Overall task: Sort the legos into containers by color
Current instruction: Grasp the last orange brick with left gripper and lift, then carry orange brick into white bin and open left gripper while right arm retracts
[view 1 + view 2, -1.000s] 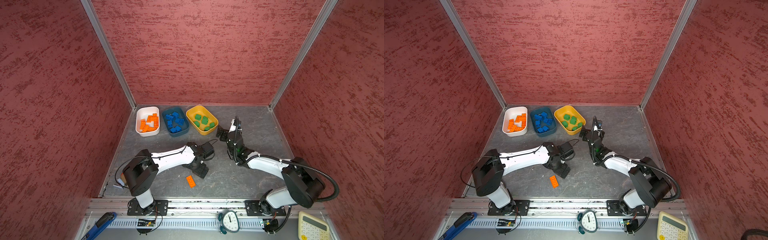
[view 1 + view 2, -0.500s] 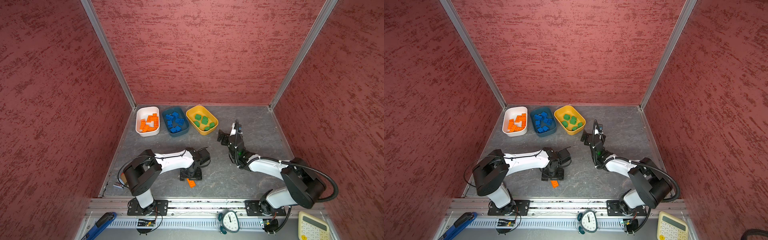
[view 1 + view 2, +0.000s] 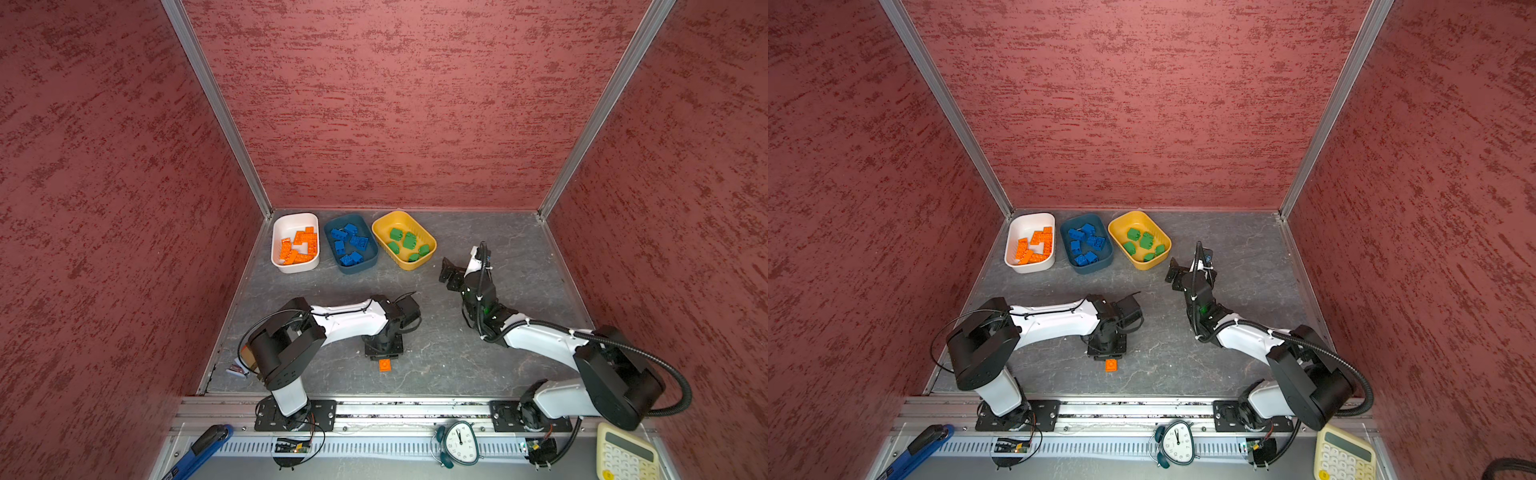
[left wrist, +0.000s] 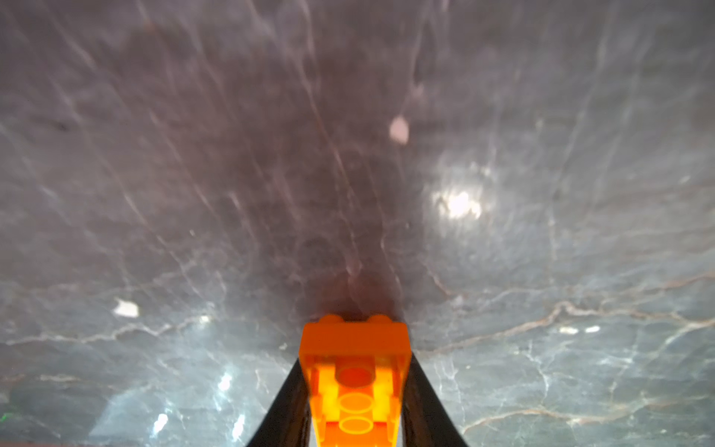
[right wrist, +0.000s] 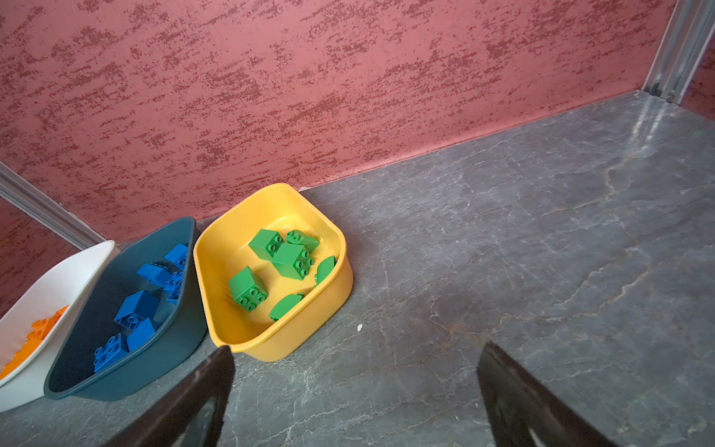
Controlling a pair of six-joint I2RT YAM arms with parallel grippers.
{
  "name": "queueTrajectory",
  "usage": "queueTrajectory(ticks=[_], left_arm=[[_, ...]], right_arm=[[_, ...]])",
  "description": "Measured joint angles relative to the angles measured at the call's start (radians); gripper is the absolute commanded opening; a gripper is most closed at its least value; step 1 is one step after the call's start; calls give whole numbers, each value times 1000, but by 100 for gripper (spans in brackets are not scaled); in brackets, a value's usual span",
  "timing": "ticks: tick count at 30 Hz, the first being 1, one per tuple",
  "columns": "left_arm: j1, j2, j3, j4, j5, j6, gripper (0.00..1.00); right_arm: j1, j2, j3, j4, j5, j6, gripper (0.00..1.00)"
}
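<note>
In both top views, three shallow plastic tubs stand in a row left of centre, at the foot of the red back wall. A white rounded tub (image 3: pixel 291 224) holds a heap of orange studded bricks (image 3: pixel 301 245). Just beside it a dark teal-blue tub (image 3: pixel 353 269) holds blue studded bricks (image 3: pixel 351 245), and next to that a yellow tub (image 3: pixel 409 266) holds green studded bricks (image 3: pixel 405 241). Lower down, near the middle of the frame, the left gripper (image 3: pixel 384 354) points down at the grey marbled tabletop (image 3: pixel 457 365). A single orange oblong brick (image 3: pixel 385 365) pokes out from under it toward the bottom edge. In the left wrist view the black fingers (image 4: pixel 286 406) lie against the brick's two long sides, with the jaws drawn in to its width. The brick's hollow underside faces the camera and its studs sit at the far end. Whether the brick rests on the tabletop or is just clear of it cannot be told. The right gripper (image 3: pixel 451 272) sits right of centre, near the yellow tub but apart from it. In the right wrist view its jaws (image 5: pixel 356 387) are spread wide, with only bare tabletop between them.
</note>
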Motion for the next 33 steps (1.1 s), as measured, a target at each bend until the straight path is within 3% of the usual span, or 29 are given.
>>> queueTrajectory(ticks=[6, 13, 19, 23, 30, 32, 33], left_arm=[[130, -97, -9, 53, -93, 42, 24], [438, -233, 47, 135, -220, 170, 24], [701, -256, 103, 278, -270, 282, 25], [830, -198, 153, 354, -271, 342, 26], [967, 51, 317, 419, -261, 418, 26], [996, 117, 369, 421, -255, 431, 29], [1010, 150, 402, 418, -244, 436, 36]], right_arm=[[-5, 0, 52, -77, -1, 4, 99], [-11, 8, 109, -117, 9, 20, 99], [-19, 26, 123, -142, 25, 38, 99], [-19, 28, 134, -148, 34, 53, 99], [-25, 28, 136, -151, 60, 61, 99], [-26, 28, 136, -154, 66, 62, 99], [-26, 27, 136, -158, 69, 63, 99]])
